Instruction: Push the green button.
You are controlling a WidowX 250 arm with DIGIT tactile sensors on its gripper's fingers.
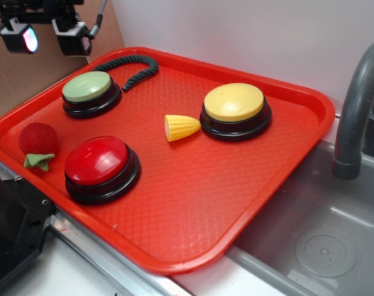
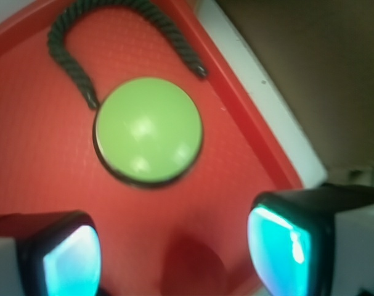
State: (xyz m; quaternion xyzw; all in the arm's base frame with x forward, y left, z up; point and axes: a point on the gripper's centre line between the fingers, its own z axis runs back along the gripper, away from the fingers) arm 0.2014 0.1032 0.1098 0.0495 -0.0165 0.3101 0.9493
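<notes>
The green button (image 1: 87,87) is a pale sage-green dome on a black round base, at the far left of the red tray (image 1: 193,203). In the wrist view the green button (image 2: 148,131) sits straight ahead of the jaws, a little above centre. My gripper (image 1: 51,34) hangs in the air above and to the left of the button, at the top left of the exterior view, well clear of it. In the wrist view my gripper (image 2: 174,253) is open, its two glowing cyan pads wide apart, with the blurred strawberry between them.
A red-domed button (image 1: 100,168) stands at the tray's front left and a yellow-domed one (image 1: 235,110) at the back right. A toy corn piece (image 1: 181,127), a strawberry (image 1: 37,143) and a dark rope (image 1: 132,66) lie on the tray. A grey sink (image 1: 322,246) and faucet (image 1: 356,105) are at right.
</notes>
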